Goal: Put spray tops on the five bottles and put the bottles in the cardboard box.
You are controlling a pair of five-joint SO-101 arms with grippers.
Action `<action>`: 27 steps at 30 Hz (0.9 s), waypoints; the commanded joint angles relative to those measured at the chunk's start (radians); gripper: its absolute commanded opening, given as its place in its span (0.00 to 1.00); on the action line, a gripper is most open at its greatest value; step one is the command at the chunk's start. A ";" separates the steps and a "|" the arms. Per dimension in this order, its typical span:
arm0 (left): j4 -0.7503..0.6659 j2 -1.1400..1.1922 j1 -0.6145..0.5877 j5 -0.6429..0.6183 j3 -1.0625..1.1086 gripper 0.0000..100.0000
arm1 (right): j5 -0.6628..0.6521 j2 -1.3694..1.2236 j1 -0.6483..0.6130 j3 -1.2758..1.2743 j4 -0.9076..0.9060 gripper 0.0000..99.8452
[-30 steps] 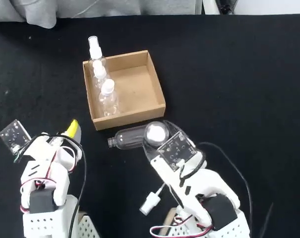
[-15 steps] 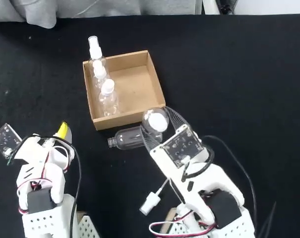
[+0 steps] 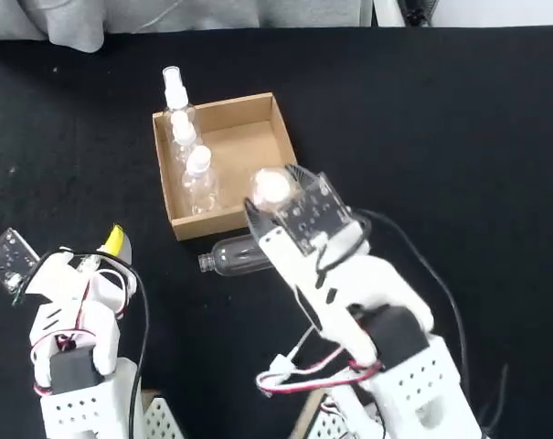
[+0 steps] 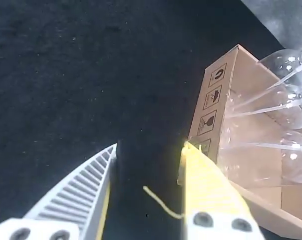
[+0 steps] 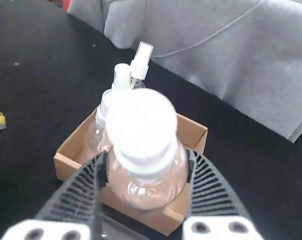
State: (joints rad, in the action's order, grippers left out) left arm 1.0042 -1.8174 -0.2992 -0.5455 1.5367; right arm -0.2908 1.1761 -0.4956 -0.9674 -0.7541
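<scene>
My right gripper [image 3: 278,199] is shut on a clear bottle with a white spray top [image 3: 270,187], held upright over the front right edge of the cardboard box [image 3: 249,151]. The right wrist view shows that bottle [image 5: 143,145] between the fingers, with the box [image 5: 66,156] beyond it. Two capped bottles [image 3: 197,176] stand along the box's left wall, and a third [image 3: 175,90] stands at its back left corner. An uncapped bottle [image 3: 233,255] lies on the table in front of the box. My left gripper [image 4: 148,150] is open and holds nothing, low at the front left [image 3: 113,243].
A loose spray top [image 3: 276,370] lies near the right arm's base, partly under wires. Grey cloth [image 3: 66,18] runs along the table's far edge. Black table [image 3: 441,137] stretches right of the box.
The right arm has lifted its capped bottle and carried it from beside the lying bottle towards the box. The left arm drew back to the left, then kept still.
</scene>
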 commanded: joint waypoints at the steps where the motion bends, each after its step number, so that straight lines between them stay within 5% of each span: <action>1: 0.008 -0.008 -0.001 0.006 -0.013 0.19 | -0.002 -0.101 0.034 0.120 0.040 0.09; 15: 0.008 -0.008 -0.001 0.006 -0.013 0.19 | 0.055 -0.427 0.034 0.383 0.046 0.09; 27: 0.008 -0.008 -0.001 0.006 -0.012 0.19 | 0.055 -0.590 0.035 0.417 0.221 0.09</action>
State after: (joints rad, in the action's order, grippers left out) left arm 1.0042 -1.8174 -0.2992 -0.5455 1.5367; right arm -0.2447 0.5930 -0.4956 -0.6329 -0.5946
